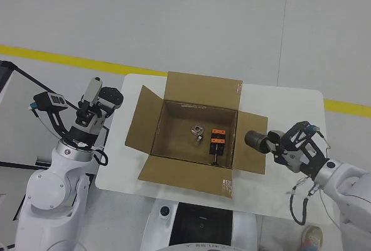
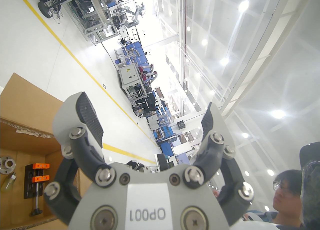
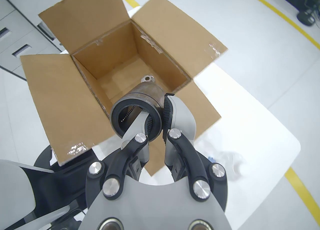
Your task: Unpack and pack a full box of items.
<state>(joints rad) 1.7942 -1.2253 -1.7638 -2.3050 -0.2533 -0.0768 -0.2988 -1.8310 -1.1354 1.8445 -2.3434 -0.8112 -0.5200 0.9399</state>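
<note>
An open cardboard box (image 1: 204, 85) stands in the middle of the white table (image 1: 292, 106). On its floor lie a metal flange (image 1: 198, 130) and a black vise with orange jaws (image 1: 218, 143). My right gripper (image 1: 272, 143) hangs over the box's right flap, shut on a dark metal cylinder (image 1: 254, 138). In the right wrist view one finger sits inside the cylinder (image 3: 145, 93) and the other outside, gripper (image 3: 156, 118) pinching its wall above the box (image 3: 110, 53). My left gripper (image 2: 147, 116) is open and holds nothing, raised left of the box (image 2: 22, 105) and tilted upward.
A small bottle (image 2: 8, 182) lies beside the flange (image 2: 7, 163) and vise (image 2: 36, 183) in the box. A clear plastic bottle lies on the table near my right arm. Yellow floor tape (image 1: 66, 59) runs behind the table.
</note>
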